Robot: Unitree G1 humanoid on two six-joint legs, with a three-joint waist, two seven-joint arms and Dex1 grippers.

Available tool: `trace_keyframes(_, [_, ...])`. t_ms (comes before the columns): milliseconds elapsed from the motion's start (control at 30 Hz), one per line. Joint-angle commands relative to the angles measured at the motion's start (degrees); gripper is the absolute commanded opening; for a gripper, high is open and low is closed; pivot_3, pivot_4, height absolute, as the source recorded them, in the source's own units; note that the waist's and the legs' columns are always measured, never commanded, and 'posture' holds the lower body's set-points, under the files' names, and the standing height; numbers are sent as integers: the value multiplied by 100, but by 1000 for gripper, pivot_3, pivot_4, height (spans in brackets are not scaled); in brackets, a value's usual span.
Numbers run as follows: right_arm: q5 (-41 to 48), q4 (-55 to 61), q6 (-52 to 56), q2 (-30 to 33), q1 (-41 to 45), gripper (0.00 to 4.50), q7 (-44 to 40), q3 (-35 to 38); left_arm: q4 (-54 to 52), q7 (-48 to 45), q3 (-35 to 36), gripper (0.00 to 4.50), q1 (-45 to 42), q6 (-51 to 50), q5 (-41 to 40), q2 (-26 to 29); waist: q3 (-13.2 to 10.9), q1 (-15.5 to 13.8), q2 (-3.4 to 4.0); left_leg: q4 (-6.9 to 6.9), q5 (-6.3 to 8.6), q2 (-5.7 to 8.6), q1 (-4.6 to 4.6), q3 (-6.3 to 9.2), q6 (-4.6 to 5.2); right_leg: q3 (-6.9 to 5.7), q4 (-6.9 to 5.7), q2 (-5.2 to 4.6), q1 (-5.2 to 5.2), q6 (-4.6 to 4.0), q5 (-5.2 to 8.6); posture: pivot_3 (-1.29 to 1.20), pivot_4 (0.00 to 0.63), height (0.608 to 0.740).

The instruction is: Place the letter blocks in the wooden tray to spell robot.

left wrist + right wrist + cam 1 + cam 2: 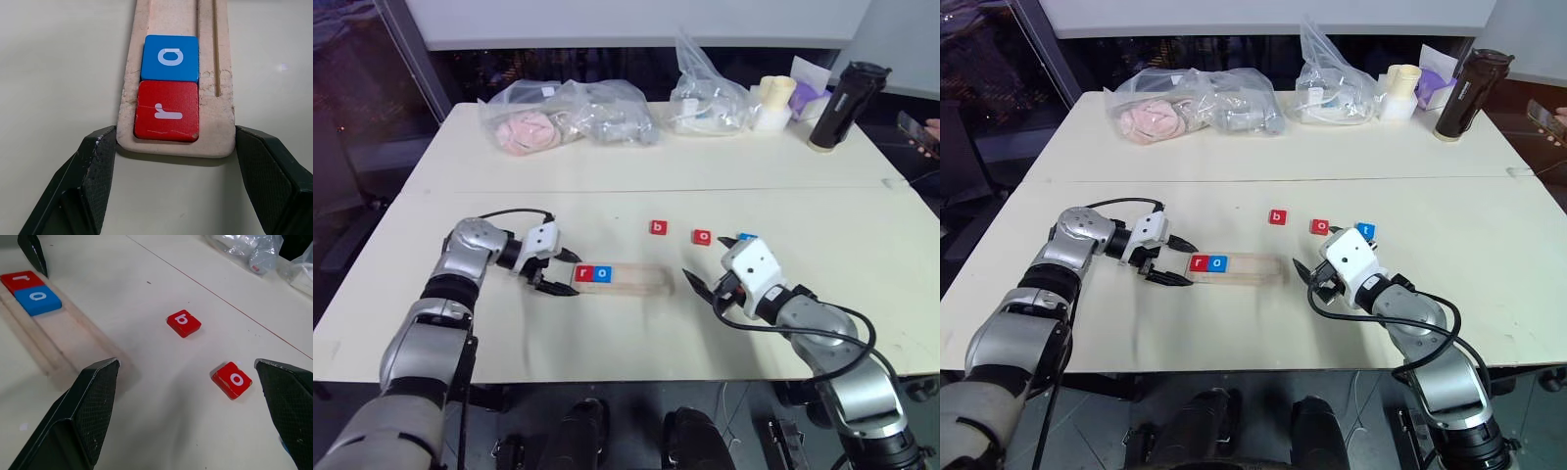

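Note:
The wooden tray (641,281) lies across the table's middle. A red r block (166,111) sits at its left end with a blue o block (170,58) touching it. My left gripper (570,275) straddles that end, one finger (95,161) pressed on each long side, shut on the tray. Loose on the table beyond the tray lie a red b block (184,323), a red o block (232,380) and a blue t block (1366,231), partly behind my right hand. My right gripper (186,363) hovers open past the tray's right end, holding nothing.
Clear plastic bags (570,116) of stuff line the table's far side, with another bag (708,98), pale cups (773,101) and a black bottle (847,106) at the far right. A person's hand with a phone (922,134) shows at the right edge.

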State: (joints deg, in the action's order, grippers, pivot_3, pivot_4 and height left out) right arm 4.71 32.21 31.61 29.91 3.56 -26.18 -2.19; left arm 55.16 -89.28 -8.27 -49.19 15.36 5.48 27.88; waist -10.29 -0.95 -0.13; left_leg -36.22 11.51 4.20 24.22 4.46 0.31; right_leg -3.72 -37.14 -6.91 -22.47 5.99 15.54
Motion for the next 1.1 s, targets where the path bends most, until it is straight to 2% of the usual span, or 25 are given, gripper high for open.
trace_keyframes(33, [-24, 152, -121, -50, 0, 4500, 51, 6, -246, -91, -465, 3116, 332, -323, 122, -341, 0, -16, 0, 0, 0, 0, 0, 0, 0, 0, 0, 0, 1, 0, 0, 0, 150, 725])
trace_keyframes(233, [-33, 218, -109, -77, -97, 4500, 100, -22, -1252, 354, -530, 3116, 737, -851, 147, -480, 1, -156, 1, -2, 0, 1, 0, 2, 0, 0, 1, -1, 3, 0, 0, 0, 150, 725])
trace_keyframes(700, [-19, 187, -111, -30, -73, 4500, 96, -16, -3865, 1149, -1077, 3116, 1812, -2511, 176, -508, 5, -144, 9, 2, 1, 4, 0, 5, -2, 9, 17, -5, 8, -4, 2, 0, 150, 725])
trace_keyframes(833, [-22, 176, -94, -41, -34, 4500, 109, -23, -4300, 1272, -1248, 3116, 1921, -3065, 122, -522, 5, -147, 9, 5, 1, 4, 0, 5, -2, 9, 19, -5, 6, -3, 2, 0, 150, 725])
trace_keyframes(1100, [-35, 203, -84, -58, -55, 4500, 151, -49, -4672, 1673, -1423, 3116, 2035, -3475, 85, -552, 5, -165, 9, 2, 2, 4, 1, 6, -3, 9, 26, -8, 5, -14, 13, 0, 150, 725])
